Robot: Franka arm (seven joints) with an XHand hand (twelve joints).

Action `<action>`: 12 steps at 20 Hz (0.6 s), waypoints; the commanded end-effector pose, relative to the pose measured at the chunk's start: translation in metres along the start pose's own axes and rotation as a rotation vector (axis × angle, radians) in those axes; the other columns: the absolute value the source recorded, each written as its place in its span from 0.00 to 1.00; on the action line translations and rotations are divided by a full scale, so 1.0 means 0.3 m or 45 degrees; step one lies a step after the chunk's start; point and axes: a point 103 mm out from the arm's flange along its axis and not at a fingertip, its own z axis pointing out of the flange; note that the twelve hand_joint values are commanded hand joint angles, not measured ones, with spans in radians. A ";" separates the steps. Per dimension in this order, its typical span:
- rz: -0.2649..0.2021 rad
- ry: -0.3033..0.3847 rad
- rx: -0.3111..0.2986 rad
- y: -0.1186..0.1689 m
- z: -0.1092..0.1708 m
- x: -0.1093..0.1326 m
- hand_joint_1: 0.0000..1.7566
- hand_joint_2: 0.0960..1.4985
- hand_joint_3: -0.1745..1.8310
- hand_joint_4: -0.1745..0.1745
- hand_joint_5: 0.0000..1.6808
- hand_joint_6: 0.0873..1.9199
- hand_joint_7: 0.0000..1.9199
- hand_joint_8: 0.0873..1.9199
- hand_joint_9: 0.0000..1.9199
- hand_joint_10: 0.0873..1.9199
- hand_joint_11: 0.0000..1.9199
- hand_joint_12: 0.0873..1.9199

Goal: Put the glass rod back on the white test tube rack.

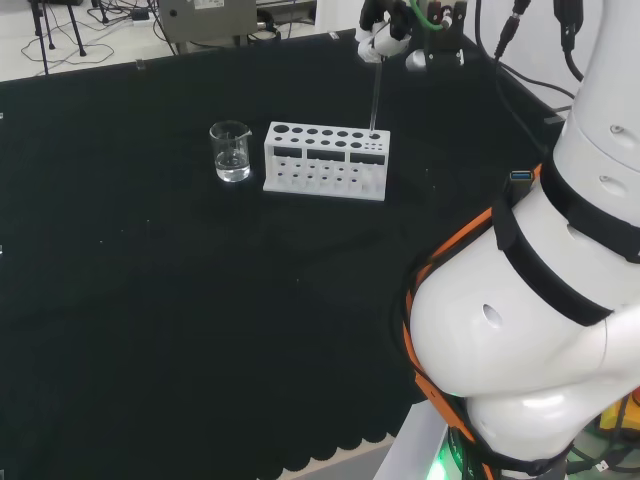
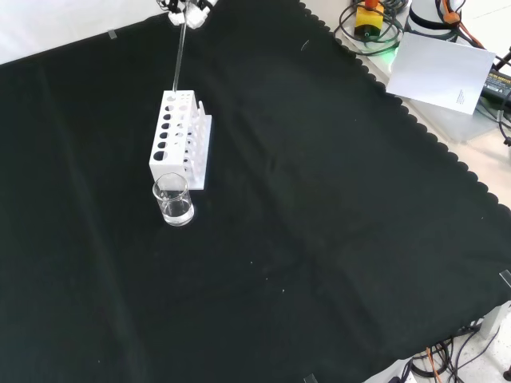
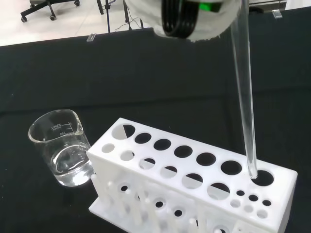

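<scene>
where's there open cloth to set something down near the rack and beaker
Bare black cloth runs wide from the white test tube rack and beaker toward the scalloped edge in the front view. It is crowded at the rack's far end, where the hand holds the glass rod at a hole; beaker and rack stand close together.

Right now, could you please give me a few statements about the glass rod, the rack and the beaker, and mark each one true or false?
1. The glass rod has its lower tip at a large hole at one end of the white test tube rack. True.
2. The rod lies flat on the cloth. False: it is near upright, held from above by the hand.
3. The beaker holds clear liquid. True.
4. The beaker stands on top of the rack. False: it stands on the cloth beside the end far from the rod.
</scene>
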 end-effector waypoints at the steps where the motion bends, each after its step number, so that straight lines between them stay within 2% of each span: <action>1: 0.007 0.006 0.004 0.001 0.016 -0.010 0.74 0.57 0.25 0.00 0.70 0.18 0.59 0.56 0.86 0.36 0.62 0.39; 12: 0.006 0.015 0.031 0.025 0.061 -0.029 0.74 0.57 0.25 0.00 0.70 0.18 0.59 0.56 0.86 0.36 0.62 0.39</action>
